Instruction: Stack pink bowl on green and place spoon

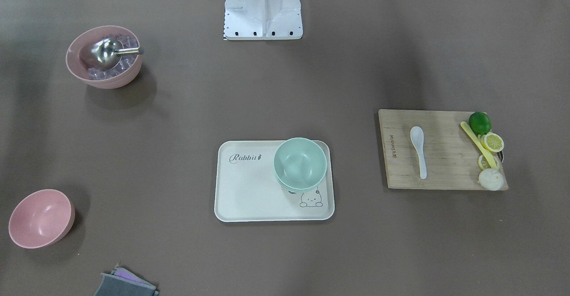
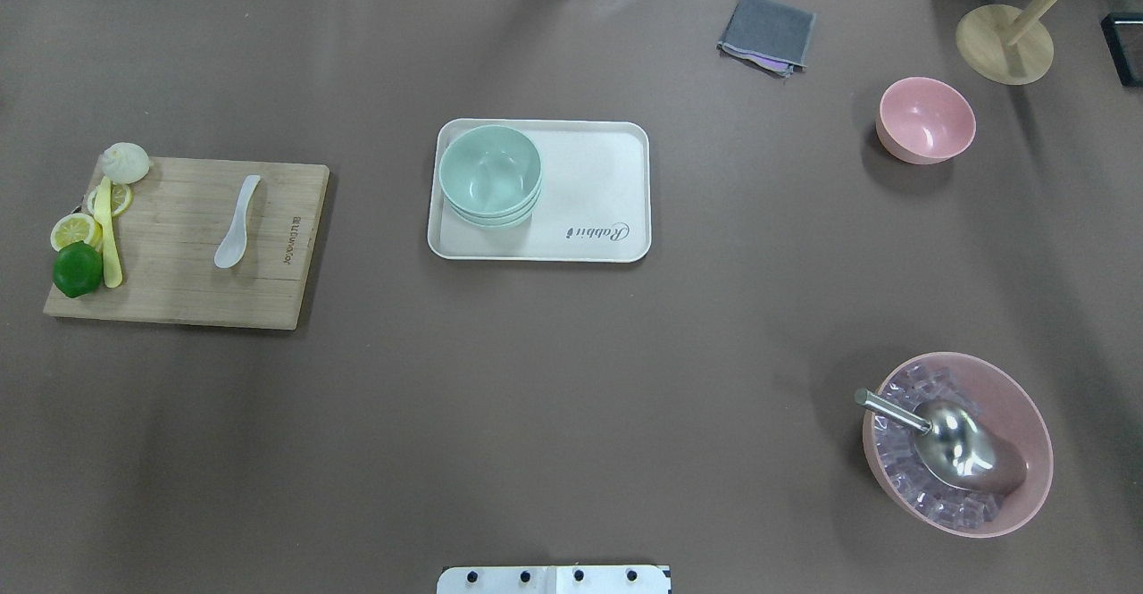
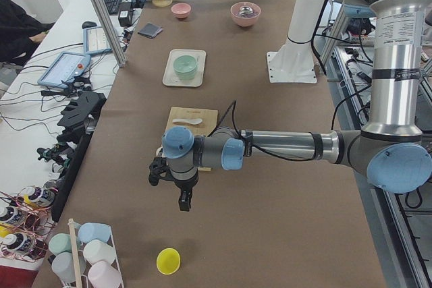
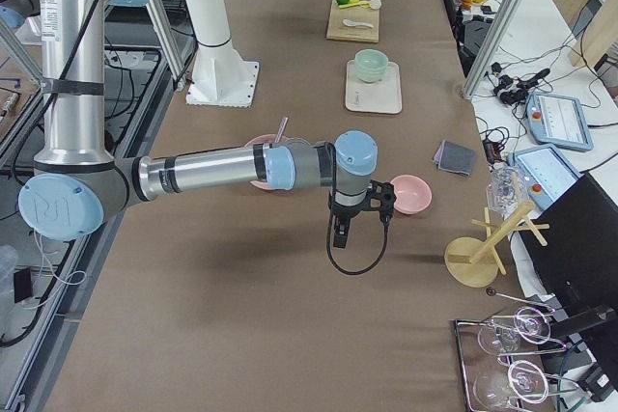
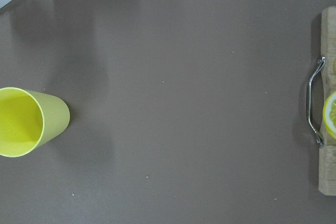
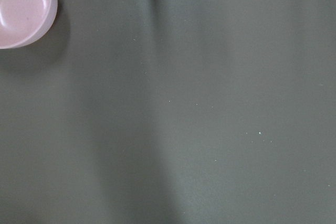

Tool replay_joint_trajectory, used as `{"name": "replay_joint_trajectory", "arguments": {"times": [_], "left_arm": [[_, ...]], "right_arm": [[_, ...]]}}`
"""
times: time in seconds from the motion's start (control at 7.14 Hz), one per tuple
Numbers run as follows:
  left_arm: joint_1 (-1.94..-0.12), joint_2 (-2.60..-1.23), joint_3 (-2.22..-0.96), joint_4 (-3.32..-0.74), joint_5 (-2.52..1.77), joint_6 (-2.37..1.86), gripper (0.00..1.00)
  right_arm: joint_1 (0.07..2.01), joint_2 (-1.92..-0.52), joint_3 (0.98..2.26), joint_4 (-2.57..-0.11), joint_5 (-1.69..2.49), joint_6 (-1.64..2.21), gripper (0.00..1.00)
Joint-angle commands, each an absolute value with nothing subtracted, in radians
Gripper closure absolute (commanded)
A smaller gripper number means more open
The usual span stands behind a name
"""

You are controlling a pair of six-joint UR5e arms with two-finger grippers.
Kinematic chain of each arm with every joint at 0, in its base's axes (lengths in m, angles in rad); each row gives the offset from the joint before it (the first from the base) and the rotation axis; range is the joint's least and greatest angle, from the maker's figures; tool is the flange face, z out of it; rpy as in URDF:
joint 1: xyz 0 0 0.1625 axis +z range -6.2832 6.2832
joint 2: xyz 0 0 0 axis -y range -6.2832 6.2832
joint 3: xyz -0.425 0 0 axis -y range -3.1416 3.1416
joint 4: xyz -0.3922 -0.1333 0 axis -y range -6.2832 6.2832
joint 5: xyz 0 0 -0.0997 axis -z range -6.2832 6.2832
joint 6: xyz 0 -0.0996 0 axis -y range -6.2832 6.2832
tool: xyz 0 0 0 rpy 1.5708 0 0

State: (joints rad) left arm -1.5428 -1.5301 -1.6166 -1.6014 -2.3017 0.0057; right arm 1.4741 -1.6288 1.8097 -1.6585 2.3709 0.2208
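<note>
Both arms hang over bare table, with the bowls and spoon apart from them.

You'll find the pink bowl upright and alone on the brown table, well apart from the tray. On the tray, the green bowl tops a nested stack at one end, and the bowls under it show only as rims. The spoon lies on the cutting board, apart from the lemon slices at its far end. The left gripper and right gripper appear only in the side views, pointing down, so you cannot tell whether either is open or closed. The right wrist view cuts the pink bowl off at its corner.
</note>
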Motion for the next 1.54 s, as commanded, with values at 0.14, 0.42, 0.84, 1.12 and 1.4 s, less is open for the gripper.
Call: {"name": "replay_joint_trajectory", "arguments": {"times": [0.14,0.42,0.84,1.12,1.4], "left_arm": [[-1.548,-1.536,-1.635,-1.588,-2.299,0.012,0.02],[-1.549,-1.54,-1.638,-1.589,-2.299,0.011,0.02],[-1.548,-1.545,-1.638,-1.591,-2.298,0.012,0.02],[-1.548,-1.548,-1.646,-1.589,-2.296,0.012,0.02],[-1.548,-1.546,-1.647,-1.589,-2.296,0.012,0.02]], "right_arm": [[1.473,-1.628,1.81,-1.658,2.394,0.239,0.0],[1.473,-1.628,1.809,-1.658,2.395,0.238,0.0],[1.473,-1.623,1.813,-1.657,2.395,0.239,0.0],[1.473,-1.615,1.827,-1.655,2.393,0.238,0.0],[1.473,-1.614,1.824,-1.655,2.393,0.238,0.0]]}}
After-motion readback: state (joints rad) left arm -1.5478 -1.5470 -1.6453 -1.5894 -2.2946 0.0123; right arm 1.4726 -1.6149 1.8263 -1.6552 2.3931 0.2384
